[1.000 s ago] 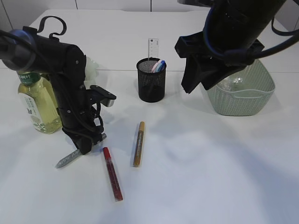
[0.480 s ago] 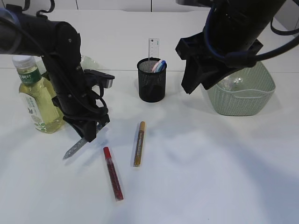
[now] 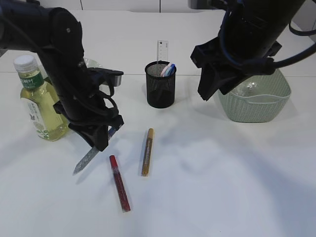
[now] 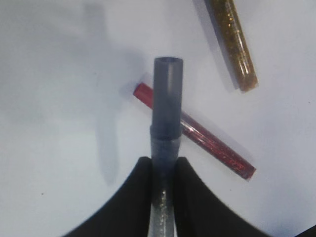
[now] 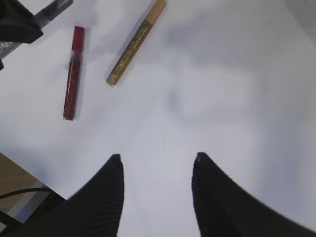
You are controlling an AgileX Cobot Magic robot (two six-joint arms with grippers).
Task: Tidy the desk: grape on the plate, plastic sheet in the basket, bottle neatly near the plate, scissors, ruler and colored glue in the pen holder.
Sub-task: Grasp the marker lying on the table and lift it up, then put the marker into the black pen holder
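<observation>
My left gripper (image 3: 101, 139) (image 4: 164, 160) is shut on a silver glitter glue pen (image 3: 86, 160) (image 4: 167, 98), which hangs tilted above the table with its tip pointing down-left. Below it lie a red glue pen (image 3: 119, 183) (image 4: 207, 140) and a gold glue pen (image 3: 147, 152) (image 4: 231, 42). The black mesh pen holder (image 3: 160, 91) holds the ruler (image 3: 162, 51) and the scissors (image 3: 168, 69). The bottle (image 3: 38, 103) stands at the left. My right gripper (image 3: 207, 89) (image 5: 157, 158) hovers open and empty beside the basket (image 3: 254, 106), which holds the clear plastic sheet (image 3: 245, 89). The plate and the grape are hidden behind the left arm.
The white table runs wide in front and to the right of the glue pens. The right arm hangs over the space between the pen holder and the basket. The bottle stands close to the left arm.
My left gripper has risen with the silver glue pen and shifted right toward the pen holder; the pen's tip has left the table. The right arm has barely moved.
</observation>
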